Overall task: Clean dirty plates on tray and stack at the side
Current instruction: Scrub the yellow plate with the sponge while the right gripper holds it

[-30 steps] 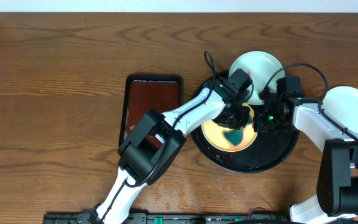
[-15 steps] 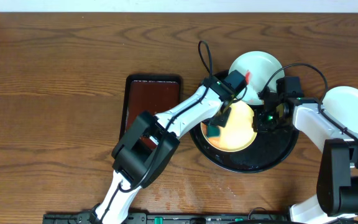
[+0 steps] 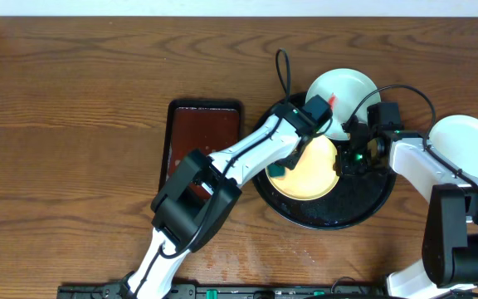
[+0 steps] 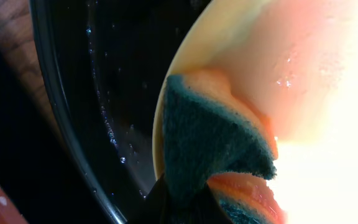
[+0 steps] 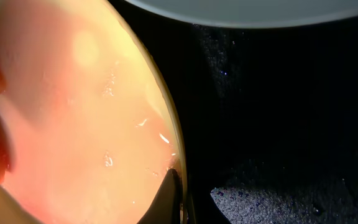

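A pale yellow plate (image 3: 312,169) lies in the round black tray (image 3: 363,212). Its wet surface fills the left half of the right wrist view (image 5: 73,112). My left gripper (image 3: 282,164) is shut on a green and orange sponge (image 4: 210,143), which presses on the plate's left edge (image 4: 303,81). My right gripper (image 3: 351,158) is shut on the yellow plate's right rim, with one dark finger (image 5: 169,193) lying on the inside of the rim. A white plate (image 3: 341,90) with a small red smear rests at the tray's far edge. Another white plate (image 3: 469,148) sits on the table to the right of the tray.
A rectangular reddish-brown tray (image 3: 204,141) lies left of the black tray, partly under my left arm. The black tray's wet floor (image 4: 104,93) shows droplets. The right arm's base stands at the lower right of the table.
My left gripper has dragged the sponge from the middle of the yellow plate to its left edge. The right gripper has kept its hold on the rim.
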You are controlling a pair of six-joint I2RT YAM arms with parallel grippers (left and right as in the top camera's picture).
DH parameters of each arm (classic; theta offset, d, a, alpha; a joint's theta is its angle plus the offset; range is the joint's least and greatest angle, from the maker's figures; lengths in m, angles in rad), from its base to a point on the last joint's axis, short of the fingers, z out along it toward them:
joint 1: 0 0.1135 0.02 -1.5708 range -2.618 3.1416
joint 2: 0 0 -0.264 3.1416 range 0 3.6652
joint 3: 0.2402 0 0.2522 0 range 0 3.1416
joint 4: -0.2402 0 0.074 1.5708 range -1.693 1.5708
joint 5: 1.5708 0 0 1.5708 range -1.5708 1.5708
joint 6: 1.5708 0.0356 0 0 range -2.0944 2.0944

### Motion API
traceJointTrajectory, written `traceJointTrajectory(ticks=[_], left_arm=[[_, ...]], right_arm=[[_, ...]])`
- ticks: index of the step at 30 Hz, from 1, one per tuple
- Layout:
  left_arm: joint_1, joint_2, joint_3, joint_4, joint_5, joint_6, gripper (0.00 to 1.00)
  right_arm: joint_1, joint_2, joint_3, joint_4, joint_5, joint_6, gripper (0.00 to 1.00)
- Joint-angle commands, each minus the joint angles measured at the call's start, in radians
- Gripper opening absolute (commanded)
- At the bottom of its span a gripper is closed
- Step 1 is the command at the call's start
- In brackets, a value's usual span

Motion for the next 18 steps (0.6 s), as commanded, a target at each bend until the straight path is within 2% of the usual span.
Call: traceJointTrajectory(ticks=[1,3,7,11,14,16,18], left_arm=[[0.013,0.034,-0.005,-0.037,-0.161,0.022,0.07],[0.002,0.034,-0.005,-0.013,-0.116,-0.004,0.07],[-0.003,0.043,-0.008,0.098,0.182,-0.021,0.08],[-0.003,0.054,-0.025,0.241,0.418,-0.152,0.08],[-0.007,0.055,-0.026,0.318,0.602,-0.192,0.08],[-0.01,0.055,-0.026,0.348,0.688,-0.212,0.08],[-0.012,0.055,-0.026,0.343,0.711,-0.214,0.09]], right_arm=[[0.01,0.039,-0.026,-0.002,0.068,-0.012,0.01],[0.01,0.039,-0.026,-0.003,0.068,-0.012,0.01],[0.01,0.039,-0.026,-0.003,0.067,-0.012,0.01],[0.01,0.039,-0.026,-0.007,0.067,-0.012,0.01],[0.01,0.039,-0.026,-0.011,0.067,-0.012,0.01],[0.01,0.039,-0.026,-0.01,0.067,-0.012,0.01],[0.01,0.039,-0.026,-0.01,0.067,-0.012,0.01]])
